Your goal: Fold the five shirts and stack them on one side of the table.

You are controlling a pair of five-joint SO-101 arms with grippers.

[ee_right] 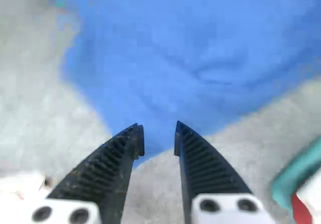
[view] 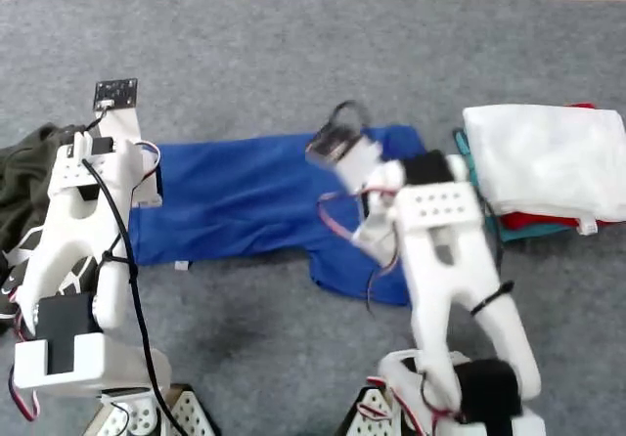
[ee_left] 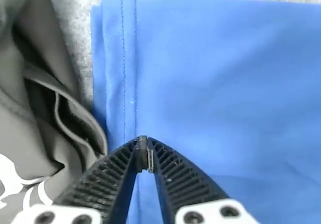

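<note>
A blue shirt (view: 245, 196) lies spread flat across the middle of the grey table cover. My left gripper (ee_left: 144, 146) is shut, its tips meeting right over the stitched hem of the blue shirt (ee_left: 215, 83); I cannot tell whether cloth is pinched. In the high view that left gripper (view: 147, 188) is at the shirt's left end. My right gripper (ee_right: 156, 133) stands open low over the edge of the blue shirt (ee_right: 190, 43), with nothing between its fingers. From above, the right gripper (view: 335, 146) is near the shirt's far right part.
A stack of folded shirts (view: 548, 157), white on top with red and teal beneath, sits at the right side; its teal edge (ee_right: 296, 174) shows near the right gripper. A crumpled dark shirt (view: 24, 177) lies at the left edge, close beside the hem (ee_left: 35, 98).
</note>
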